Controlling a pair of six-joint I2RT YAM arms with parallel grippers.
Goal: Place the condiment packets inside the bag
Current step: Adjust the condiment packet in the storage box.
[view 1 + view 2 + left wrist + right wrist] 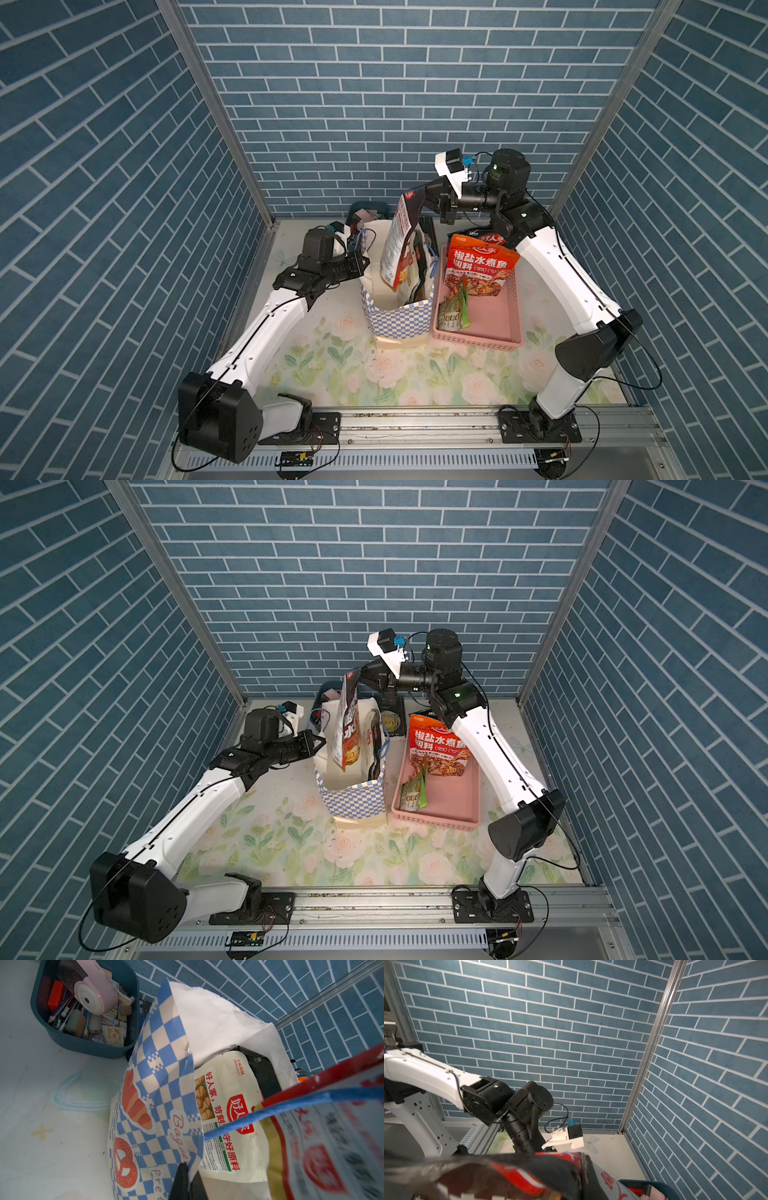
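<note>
gripping one packet [397, 245] above one bag [399, 322], right fingers [431, 194] | left fingers [180, 1180] clamped on bag rim

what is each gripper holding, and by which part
The right gripper pinches a black-and-red condiment packet by its top edge; the left gripper pinches the bag by its side rim.

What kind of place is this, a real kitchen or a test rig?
Most likely a staged robot test cell, not a real room: blue brick-pattern wall panels in aluminium framing, left arm and right arm bolted to one front rail, floral mat as tabletop.
</note>
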